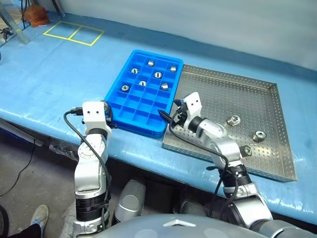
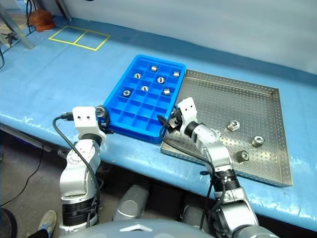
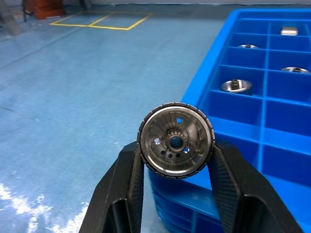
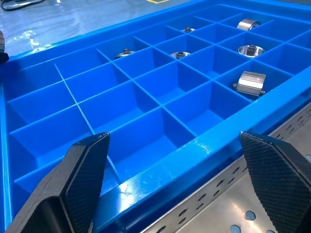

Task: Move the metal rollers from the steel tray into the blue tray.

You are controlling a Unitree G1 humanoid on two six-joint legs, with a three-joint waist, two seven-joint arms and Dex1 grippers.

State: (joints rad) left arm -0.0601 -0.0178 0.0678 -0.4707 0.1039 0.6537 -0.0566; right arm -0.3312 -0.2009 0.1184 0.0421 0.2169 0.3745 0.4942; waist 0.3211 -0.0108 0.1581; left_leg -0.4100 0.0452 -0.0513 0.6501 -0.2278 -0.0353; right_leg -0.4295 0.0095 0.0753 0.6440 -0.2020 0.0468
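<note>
Seven metal rollers (image 1: pixel 157 75) in blue tray (image 1: pixel 130 119), three in steel tray (image 1: pixel 277 129), one held.

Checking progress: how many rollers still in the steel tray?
3. All in the right half of the steel tray: one roller mid-tray, another toward the right rim, a third nearer the front, beside the right arm. None seems hidden.

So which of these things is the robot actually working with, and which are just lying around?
Part of the job:
- metal rollers, one held in the left gripper
- steel tray
- blue tray
- right gripper, open

Just lying about:
- yellow tape squares
- brown object at the table's far corner
</note>
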